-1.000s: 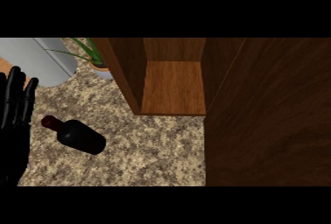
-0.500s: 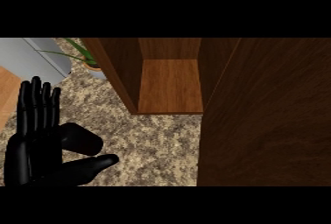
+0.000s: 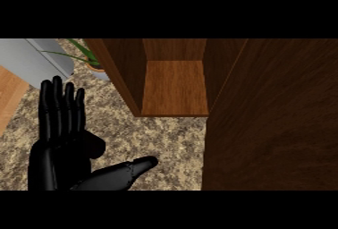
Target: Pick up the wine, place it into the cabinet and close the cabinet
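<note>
**Left hand** (image 3: 63,152): black, at the lower left of the head view, rising from the bottom edge. The fingers (image 3: 59,100) are straight, close together and pointing up the view. The thumb (image 3: 122,172) is stretched out to the right. The hand is spread and not curled round anything.

**Wine bottle** (image 3: 96,145): almost wholly hidden by the hand. Only a dark rounded bulge shows at the palm's right edge, between the fingers and the thumb (neck and label cannot be made out). Whether the palm touches it cannot be told. It lies on the counter, outside the cabinet and to its lower left.

**Counter** (image 3: 165,134): speckled beige-and-brown stone, bare between the thumb and the cabinet.

**Cabinet** (image 3: 175,89): brown wood, standing open, up and to the right of the hand. Its inner shelf shows as a lighter panel between darker side walls.

**Cabinet door** (image 3: 271,116): a broad dark wood panel filling the right side of the view.

**Potted plant** (image 3: 92,62): green leaves and a pot, just left of the cabinet's upper corner.

**Grey panel** (image 3: 40,60): upper left, beside the plant.

**Wooden surface** (image 3: 10,96): a light strip at the left edge.
</note>
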Available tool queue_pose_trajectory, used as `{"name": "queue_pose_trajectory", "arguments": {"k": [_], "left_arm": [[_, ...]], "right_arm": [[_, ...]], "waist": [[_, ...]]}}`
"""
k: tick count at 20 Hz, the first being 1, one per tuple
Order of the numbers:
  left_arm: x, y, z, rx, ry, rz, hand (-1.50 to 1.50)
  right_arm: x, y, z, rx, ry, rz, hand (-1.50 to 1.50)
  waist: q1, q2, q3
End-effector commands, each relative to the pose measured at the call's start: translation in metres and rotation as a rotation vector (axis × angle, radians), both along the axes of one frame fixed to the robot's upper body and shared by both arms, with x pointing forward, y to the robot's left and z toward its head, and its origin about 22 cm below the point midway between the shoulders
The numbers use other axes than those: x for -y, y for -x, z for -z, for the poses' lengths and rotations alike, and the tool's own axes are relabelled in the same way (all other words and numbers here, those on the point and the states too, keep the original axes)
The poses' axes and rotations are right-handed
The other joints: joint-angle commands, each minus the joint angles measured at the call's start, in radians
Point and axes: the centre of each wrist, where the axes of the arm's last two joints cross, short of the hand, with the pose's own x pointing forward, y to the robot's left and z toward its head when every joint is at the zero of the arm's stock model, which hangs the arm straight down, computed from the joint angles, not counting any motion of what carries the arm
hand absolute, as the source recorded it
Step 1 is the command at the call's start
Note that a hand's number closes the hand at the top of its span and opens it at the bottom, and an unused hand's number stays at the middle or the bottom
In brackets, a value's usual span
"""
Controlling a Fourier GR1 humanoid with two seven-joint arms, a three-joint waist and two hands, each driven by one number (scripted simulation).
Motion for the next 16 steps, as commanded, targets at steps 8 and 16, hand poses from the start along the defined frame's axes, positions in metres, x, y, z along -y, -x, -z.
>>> {"name": "queue_pose_trajectory", "arguments": {"k": [8,16], "left_arm": [[0.035,-0.004,-0.033,0.022,0.035,-0.050,-1.50],[0.022,0.014,-0.037,-0.012,0.051,-0.104,-1.50]], "right_arm": [[-0.015,0.026,-0.037,-0.024,-0.010,-0.038,-1.50],[-0.011,0.017,-0.040,0.001,-0.009,-0.025,-1.50]], "waist": [[0.002,0.000,0.000],[0.004,0.000,0.000]]}}
